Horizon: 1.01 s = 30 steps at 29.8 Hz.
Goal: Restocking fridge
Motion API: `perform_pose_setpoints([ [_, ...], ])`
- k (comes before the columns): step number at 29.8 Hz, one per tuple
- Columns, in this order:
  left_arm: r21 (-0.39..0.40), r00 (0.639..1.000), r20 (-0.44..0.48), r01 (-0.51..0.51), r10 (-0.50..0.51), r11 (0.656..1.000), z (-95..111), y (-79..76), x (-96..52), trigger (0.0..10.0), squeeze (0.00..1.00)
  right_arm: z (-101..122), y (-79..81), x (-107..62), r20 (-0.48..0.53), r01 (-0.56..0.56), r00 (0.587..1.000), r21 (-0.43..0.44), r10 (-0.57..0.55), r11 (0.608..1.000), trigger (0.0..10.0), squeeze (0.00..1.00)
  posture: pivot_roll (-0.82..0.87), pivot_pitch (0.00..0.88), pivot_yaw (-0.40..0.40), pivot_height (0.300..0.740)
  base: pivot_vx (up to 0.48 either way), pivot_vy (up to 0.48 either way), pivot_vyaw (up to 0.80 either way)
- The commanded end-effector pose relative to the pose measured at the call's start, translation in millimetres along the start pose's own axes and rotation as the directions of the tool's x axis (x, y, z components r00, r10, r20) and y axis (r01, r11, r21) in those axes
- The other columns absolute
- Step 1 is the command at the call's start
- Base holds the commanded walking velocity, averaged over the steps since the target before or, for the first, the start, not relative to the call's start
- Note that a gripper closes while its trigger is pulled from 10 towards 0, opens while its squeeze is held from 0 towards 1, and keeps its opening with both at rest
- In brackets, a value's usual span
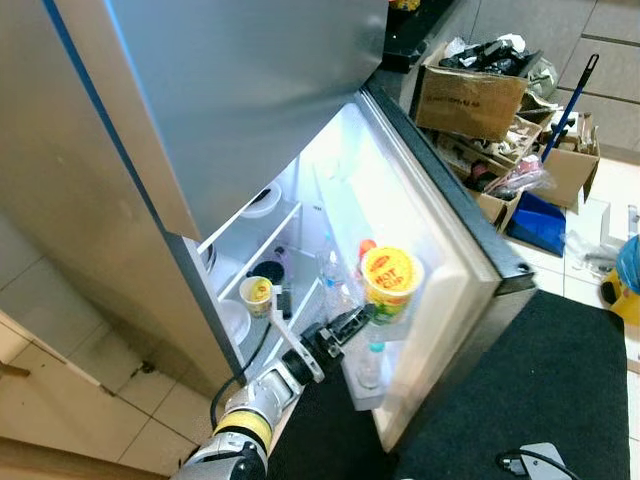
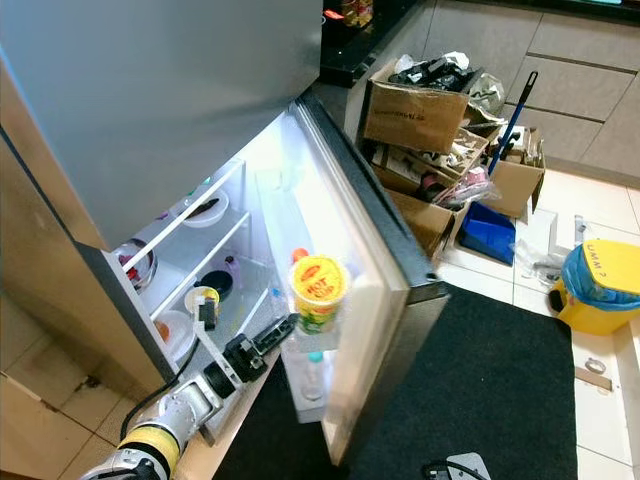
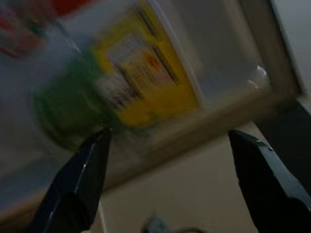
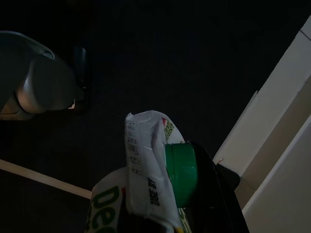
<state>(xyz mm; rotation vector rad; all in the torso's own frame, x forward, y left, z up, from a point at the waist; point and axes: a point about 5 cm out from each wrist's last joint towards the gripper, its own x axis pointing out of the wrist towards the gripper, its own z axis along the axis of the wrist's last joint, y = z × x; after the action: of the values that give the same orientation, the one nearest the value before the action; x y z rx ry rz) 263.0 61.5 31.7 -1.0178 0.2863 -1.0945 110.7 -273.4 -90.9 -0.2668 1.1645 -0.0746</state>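
— Count?
— One yellow-lidded noodle cup (image 1: 391, 279) and a few bottles on the open silver fridge door (image 1: 470, 300).
— Jaws?
— My left gripper (image 1: 352, 324) wide, just beside the cup; my right gripper (image 4: 194, 204) clamps one green-capped white pouch (image 4: 146, 170) above the black mat (image 1: 560, 390).

Door shelf (image 1: 372, 392): noodle cup (image 1: 390, 281), bottles (image 1: 371, 364). Inner shelves (image 1: 262, 252): bowls (image 1: 260, 201).

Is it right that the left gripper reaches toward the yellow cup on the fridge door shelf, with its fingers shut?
Not quite. The left gripper does reach toward the yellow cup on the fridge door shelf, but its fingers are open, spread wide apart. The left wrist view shows this.
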Motion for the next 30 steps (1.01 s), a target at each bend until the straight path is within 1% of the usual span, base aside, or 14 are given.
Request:
perform_pose_setpoints([
  [1, -0.006, 0.992, -0.094, 0.085, -0.085, 0.996, -15, -8.6, 8.4, 10.0, 0.00, -1, -3.0, -0.5, 0.002, 0.011, 1.000, 0.008, -0.011, 1.000, 10.0, 0.00, -0.06, 0.025, 0.005, 0.740, 0.000, 0.000, 0.00],
  [6, 0.020, 0.990, -0.139, 0.023, -0.020, 1.000, -21, -2.4, 1.0, 10.0, 0.00, -1, -2.9, -0.5, 0.002, 0.011, 1.000, 0.009, -0.011, 1.000, 10.0, 0.00, -0.05, 0.025, 0.004, 0.740, 0.000, 0.000, 0.00],
  [7, 0.064, 0.976, -0.138, -0.159, 0.167, 0.985, -22, 13.5, -19.7, 10.0, 0.00, 1, -3.2, -0.4, 0.014, 0.011, 1.000, 0.013, -0.011, 1.000, 10.0, 0.00, -0.05, 0.025, 0.004, 0.740, 0.000, 0.000, 0.00],
  [8, 0.064, 0.976, -0.138, -0.159, 0.167, 0.985, -22, 13.5, -19.7, 10.0, 0.00, 1, -3.2, -0.4, 0.014, 0.011, 1.000, 0.013, -0.011, 1.000, 10.0, 0.00, -0.05, 0.025, 0.004, 0.740, 0.000, 0.000, 0.00],
  [11, 0.076, 0.907, -0.083, -0.406, 0.412, 0.911, -17, 31.4, -60.9, 10.0, 0.00, 19, -7.5, 0.3, 0.106, 0.008, 0.994, 0.045, -0.013, 0.999, 10.0, 0.00, -0.05, 0.031, 0.008, 0.740, 0.000, 0.000, 0.00],
  [14, 0.079, 0.881, -0.074, -0.461, 0.467, 0.884, -16, 34.3, -72.0, 10.0, 0.00, 28, -8.6, 0.4, 0.148, -0.004, 0.989, 0.062, -0.006, 0.998, 10.0, 0.00, -0.05, 0.031, 0.008, 0.740, 0.000, 0.000, 0.00],
  [15, 0.090, 0.849, -0.066, -0.519, 0.525, 0.850, -16, 37.2, -83.3, 10.0, 0.00, 40, -8.5, 0.2, 0.208, -0.033, 0.978, 0.074, 0.017, 0.997, 10.0, 0.00, -0.05, 0.031, 0.008, 0.740, 0.000, 0.000, 0.00],
  [18, 0.113, 0.722, -0.045, -0.683, 0.690, 0.722, -20, 44.2, -116.5, 10.0, 0.00, 85, 1.4, -4.3, 0.411, -0.205, 0.893, 0.013, 0.181, 0.979, 10.0, 0.00, -0.05, 0.032, 0.008, 0.740, 0.000, 0.000, 0.00],
  [20, 0.112, 0.652, -0.042, -0.750, 0.757, 0.652, -25, 46.0, -133.9, 10.0, 0.00, 112, 9.3, -10.6, 0.509, -0.317, 0.805, -0.067, 0.306, 0.946, 10.0, 0.00, -0.05, 0.032, 0.008, 0.740, 0.000, 0.000, 0.00],
  [23, 0.110, 0.633, -0.042, -0.766, 0.773, 0.634, -26, 46.2, -138.4, 10.0, 0.00, 120, 11.2, -12.8, 0.532, -0.346, 0.777, -0.088, 0.338, 0.934, 10.0, 0.00, -0.05, 0.032, 0.008, 0.740, 0.000, 0.000, 0.00],
  [25, 0.111, 0.582, -0.056, -0.804, 0.811, 0.584, -34, 46.0, -151.2, 10.0, 0.00, 142, 14.4, -20.0, 0.590, -0.401, 0.696, -0.154, 0.409, 0.903, 10.0, 0.00, -0.05, 0.035, 0.006, 0.740, 0.000, 0.000, 0.00],
  [27, 0.113, 0.555, -0.068, -0.822, 0.829, 0.559, -38, 45.6, -157.8, 10.0, 0.00, 154, 16.2, -25.0, 0.621, -0.432, 0.643, -0.190, 0.448, 0.882, 10.0, 0.00, -0.05, 0.035, 0.006, 0.740, 0.000, 0.000, 0.00],
  [28, 0.113, 0.555, -0.068, -0.822, 0.829, 0.559, -38, 45.6, -157.8, 10.0, 0.00, 154, 16.2, -25.0, 0.621, -0.432, 0.643, -0.190, 0.448, 0.882, 10.0, 0.00, -0.05, 0.035, 0.006, 0.740, 0.000, 0.000, 0.00],
  [30, 0.116, 0.511, -0.095, -0.847, 0.854, 0.519, -48, 43.8, -169.0, 10.0, 0.00, 180, 16.1, -36.8, 0.673, -0.419, 0.554, -0.283, 0.490, 0.862, 10.0, 0.00, -0.05, 0.035, 0.005, 0.740, 0.000, 0.000, 0.00],
])
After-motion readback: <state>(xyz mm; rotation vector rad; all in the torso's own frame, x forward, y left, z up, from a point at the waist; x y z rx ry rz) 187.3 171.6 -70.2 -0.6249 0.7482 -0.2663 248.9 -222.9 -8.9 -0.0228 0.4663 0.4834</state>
